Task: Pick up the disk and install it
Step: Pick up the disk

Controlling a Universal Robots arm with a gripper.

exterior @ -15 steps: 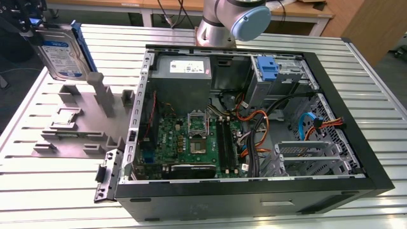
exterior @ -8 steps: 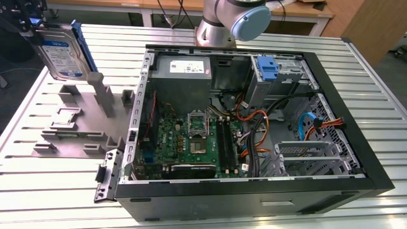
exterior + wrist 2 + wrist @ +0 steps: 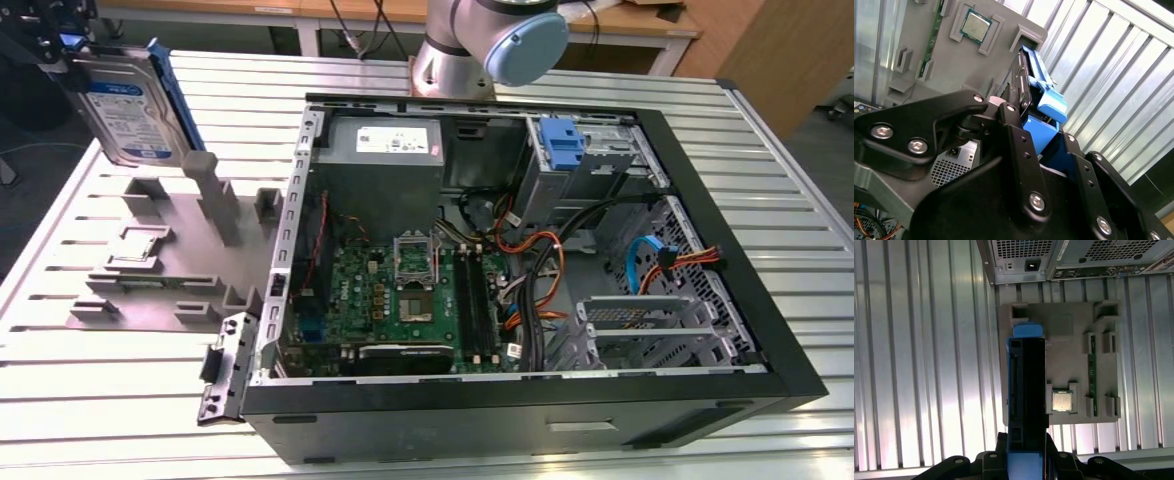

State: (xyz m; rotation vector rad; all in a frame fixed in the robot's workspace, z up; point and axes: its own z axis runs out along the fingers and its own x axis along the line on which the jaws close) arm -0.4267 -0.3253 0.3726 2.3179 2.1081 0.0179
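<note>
Your gripper pinches the disk at one end, over the grey fixture. It looks stiff, rather heavy and fragile; grip its rigid blue carrier.

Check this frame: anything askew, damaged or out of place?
Nothing looks damaged or spilled. The disk is clamped on edge in the gripper, above the grey fixture tray and leaning slightly in the exterior view; it is outside the open computer case. Orange cables lie loose inside the case, which seems normal here.
</note>
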